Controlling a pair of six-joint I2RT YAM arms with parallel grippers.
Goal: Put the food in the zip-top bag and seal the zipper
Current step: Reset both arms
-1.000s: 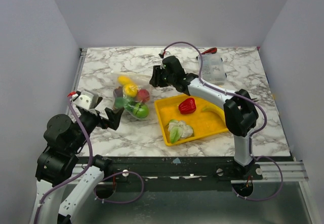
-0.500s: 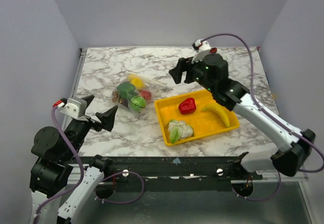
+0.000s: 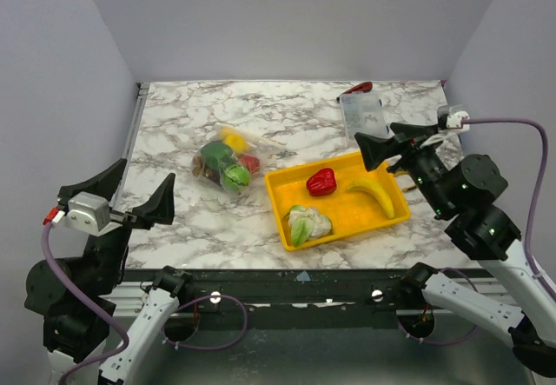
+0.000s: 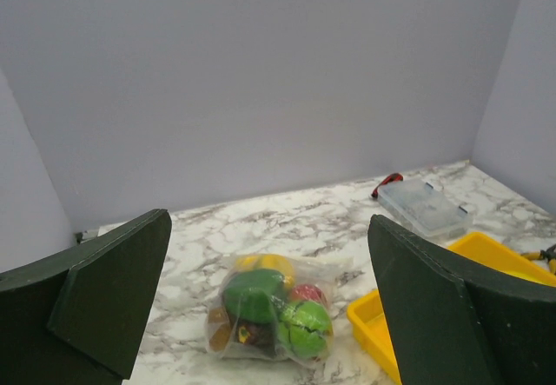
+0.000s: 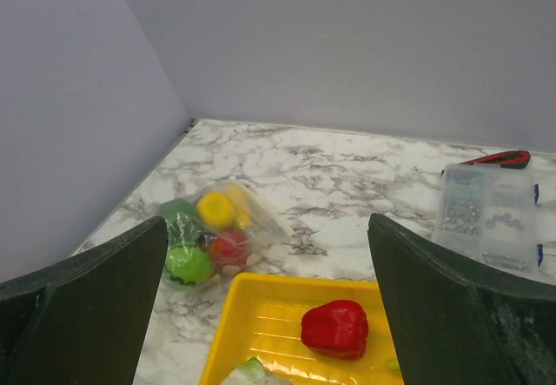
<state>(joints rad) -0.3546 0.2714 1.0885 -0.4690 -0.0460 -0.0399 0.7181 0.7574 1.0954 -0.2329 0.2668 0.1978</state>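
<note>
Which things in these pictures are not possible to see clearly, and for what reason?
Zip-top bag: its zipper is too thin and clear in every view; sealed or open, I cannot tell.
Cauliflower: cut off by the bottom edge of the right wrist view.
Clear box: its contents are too small in all views.
Dark piece inside the bag: mostly hidden behind green pieces, left wrist view.

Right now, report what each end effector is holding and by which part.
Nothing is held. The left end effector and the right end effector are both open and empty. The zip-top bag lies on the table, apart from both.
</note>
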